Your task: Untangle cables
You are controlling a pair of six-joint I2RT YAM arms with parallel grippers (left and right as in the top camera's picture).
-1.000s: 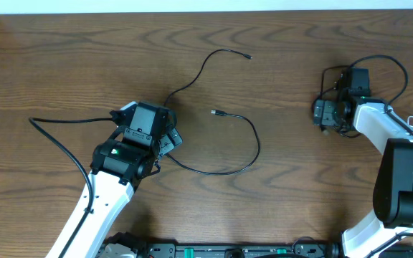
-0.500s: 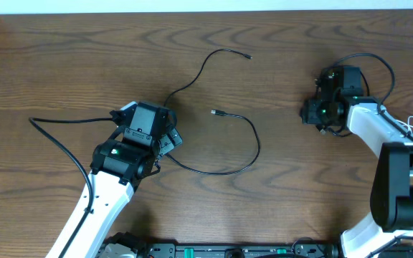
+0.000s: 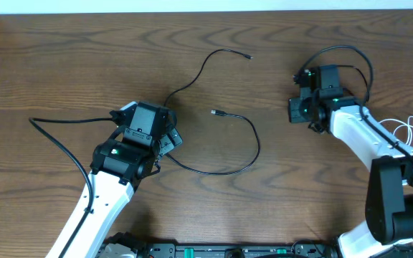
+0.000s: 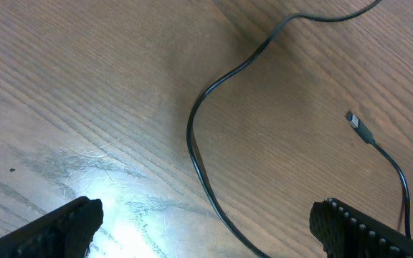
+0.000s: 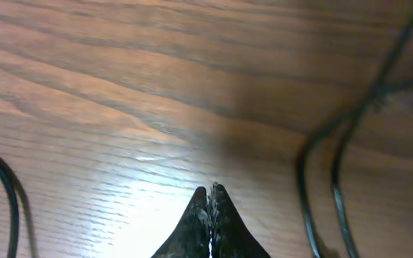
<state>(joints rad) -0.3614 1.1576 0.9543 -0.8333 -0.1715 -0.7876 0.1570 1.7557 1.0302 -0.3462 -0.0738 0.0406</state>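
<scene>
The black cable (image 3: 253, 147) lies in one long line on the wooden table, with one plug (image 3: 248, 56) at the back and the other plug (image 3: 214, 112) near the middle. It passes under my left gripper (image 3: 153, 125). In the left wrist view the black cable (image 4: 196, 136) runs between the wide-apart fingers (image 4: 67, 223) of my left gripper (image 4: 206, 236), which is open and touches nothing. The white cable (image 3: 406, 132) loops at the right edge beside the right arm. My right gripper (image 3: 297, 110) hovers over bare wood and is shut on nothing, its fingertips (image 5: 210, 192) pressed together.
A second loose black cable lies on the table just right of the right gripper, and a thick robot cable arcs over the arm (image 3: 350, 54). The left arm's cable (image 3: 59, 136) trails off to the left. A dark cord (image 5: 6, 193) shows at the right wrist view's left edge.
My right gripper has gone from open to shut and moved left and toward the back of the table. The left arm and the black cable have not moved.
</scene>
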